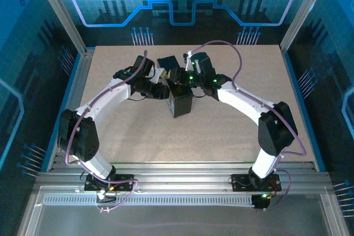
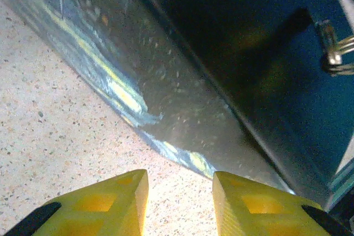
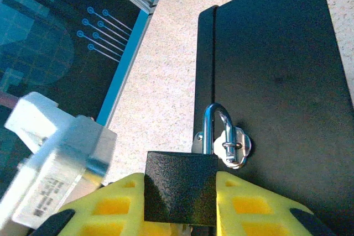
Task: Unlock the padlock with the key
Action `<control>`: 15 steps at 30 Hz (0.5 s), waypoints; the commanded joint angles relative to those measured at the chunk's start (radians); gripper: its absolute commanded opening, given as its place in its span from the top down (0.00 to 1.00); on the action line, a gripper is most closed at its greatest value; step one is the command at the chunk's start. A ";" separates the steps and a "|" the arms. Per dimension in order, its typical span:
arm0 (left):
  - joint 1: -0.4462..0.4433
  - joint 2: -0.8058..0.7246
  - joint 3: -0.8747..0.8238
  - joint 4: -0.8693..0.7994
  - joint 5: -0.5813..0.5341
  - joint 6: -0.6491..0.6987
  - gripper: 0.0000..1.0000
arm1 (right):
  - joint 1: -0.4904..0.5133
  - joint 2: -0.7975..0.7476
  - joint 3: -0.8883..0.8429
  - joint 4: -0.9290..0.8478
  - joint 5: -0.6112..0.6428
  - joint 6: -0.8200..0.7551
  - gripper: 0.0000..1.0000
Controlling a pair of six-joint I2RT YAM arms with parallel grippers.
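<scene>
Toward the far edge of the table (image 1: 238, 131), roughly midway between its left and right edges, you have a dark rectangular box (image 1: 181, 103) standing on the speckled surface, with both arms bent inward to meet at it. Your right gripper (image 3: 180, 176) is clamped on the padlock (image 3: 180, 189): the two yellow fingers (image 3: 119, 208) press against either side of the lock body, which looks black and grainy in the right wrist view. The padlock's silver shackle (image 3: 212, 121) rises from the body and passes through a small metal hasp (image 3: 235, 147) on the box's dark face, so the lock hangs at the box, held off the table. At the left of that view a blurred white housing (image 3: 55, 164) with a label sits near the box. Your left gripper (image 2: 180, 174) comes in from the left side of the box, well above the table; its yellow fingers stand apart with only bare surface between them, gripping nothing. Just ahead of them is the box's glossy dark side, streaked with blue and yellow reflections, and a small metal fitting (image 2: 333, 53) shows on the dark face beyond. You cannot make out the key with any certainty.
</scene>
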 commanded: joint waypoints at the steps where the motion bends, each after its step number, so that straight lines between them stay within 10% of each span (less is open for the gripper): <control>1: -0.005 0.011 -0.017 0.004 0.033 -0.004 0.64 | 0.010 0.024 0.041 0.038 0.090 -0.062 0.80; 15: 0.017 -0.014 -0.035 0.013 0.063 -0.022 0.65 | -0.056 0.106 -0.046 0.225 0.017 -0.001 0.80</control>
